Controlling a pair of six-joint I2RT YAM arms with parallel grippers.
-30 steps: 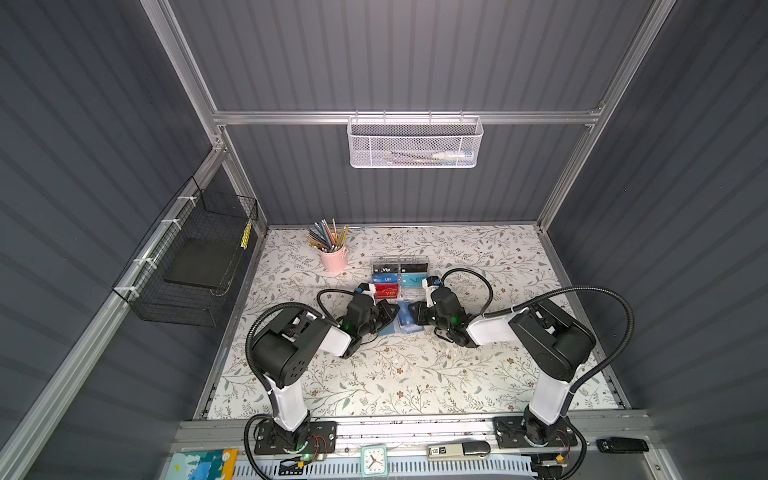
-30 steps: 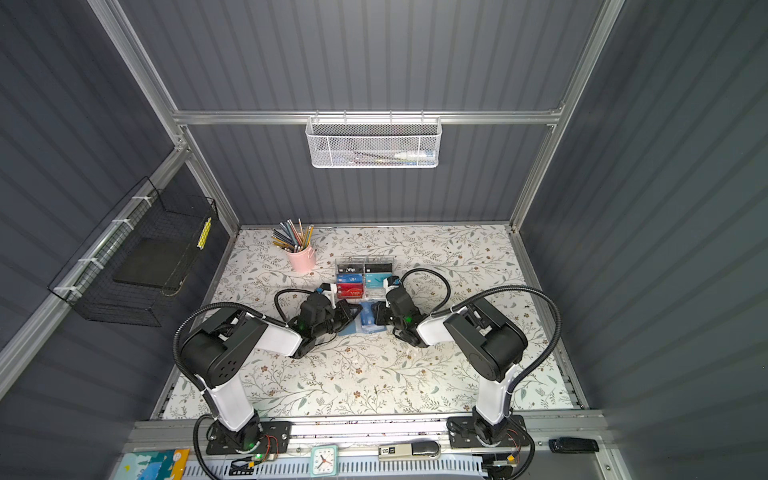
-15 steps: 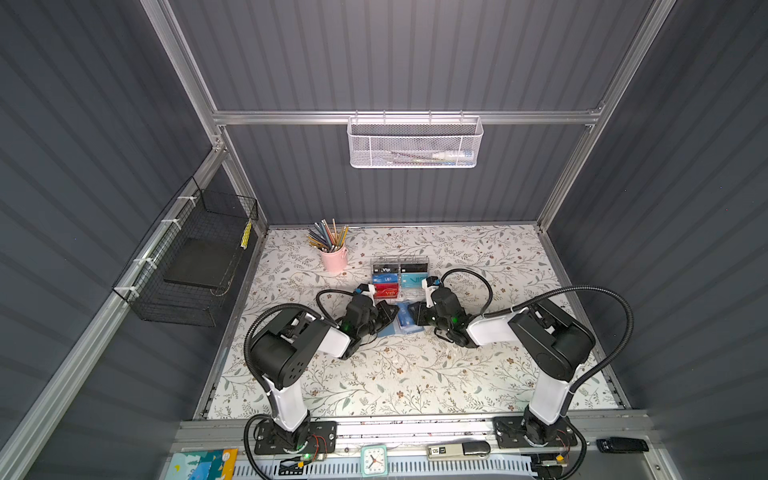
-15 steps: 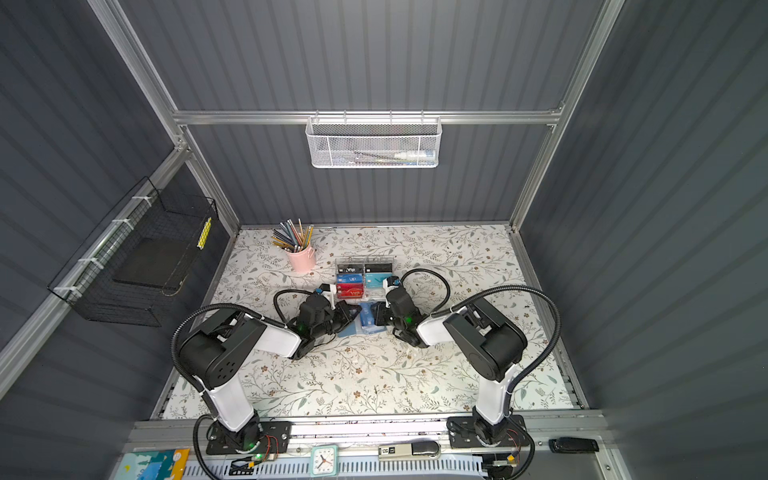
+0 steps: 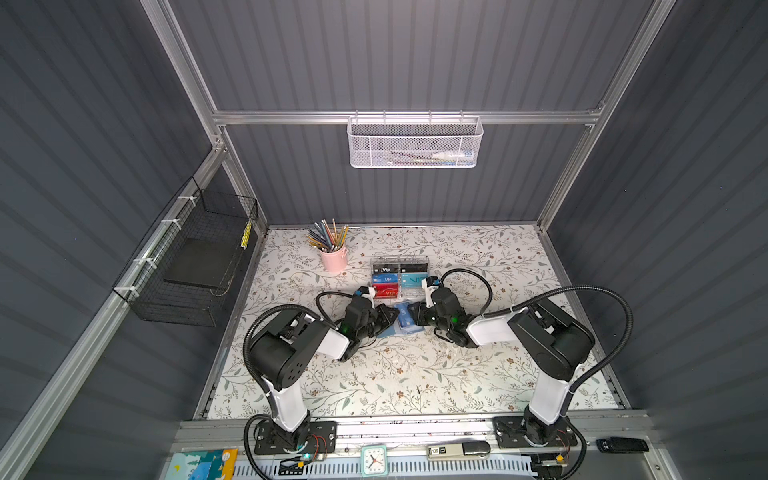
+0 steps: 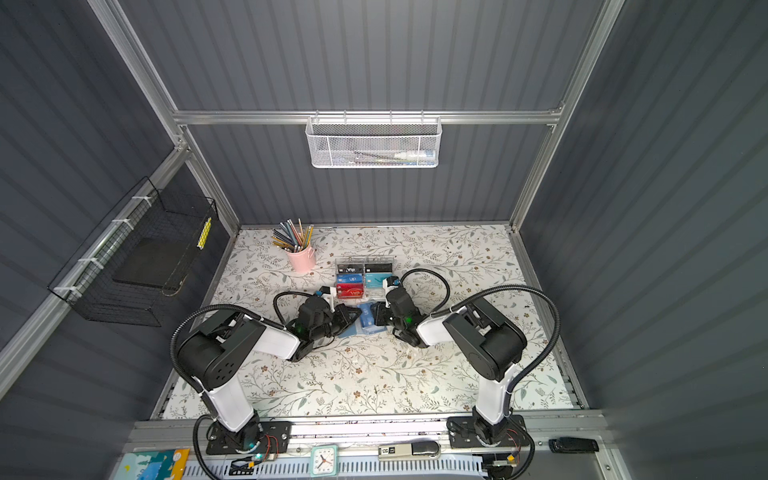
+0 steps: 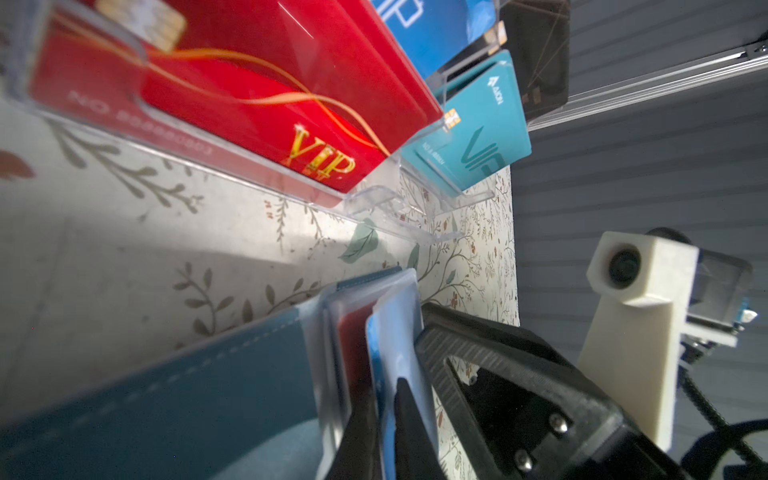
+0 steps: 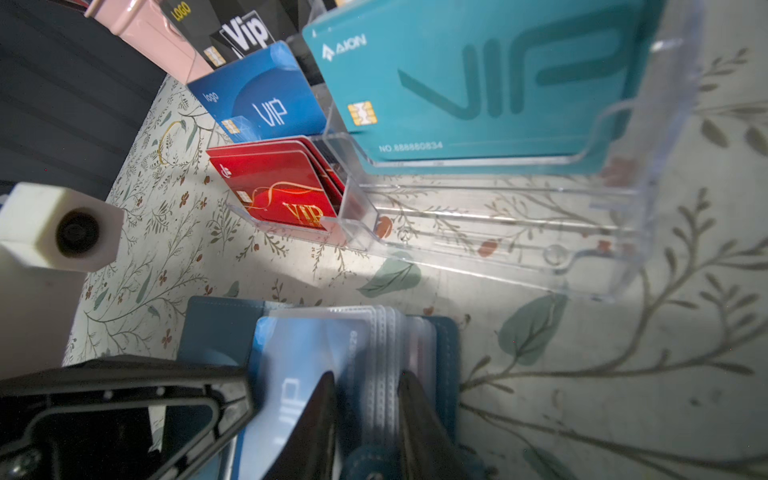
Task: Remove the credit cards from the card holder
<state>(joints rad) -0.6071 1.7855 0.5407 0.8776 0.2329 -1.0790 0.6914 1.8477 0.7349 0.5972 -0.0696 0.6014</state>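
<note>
Floral tabletop bears the card holder; right hand clamps it; left hand loosens its fingers around the blue credit card.

We see a tabletop covered in a pale print of leaves and small flowers. Toward its back stands a pink cup full of pencils. Near the cup, to its right in both top views, stands a clear card rack holding VIP cards. Just in front of the rack lies the blue-grey card holder, open, its clear sleeves raised.
</note>
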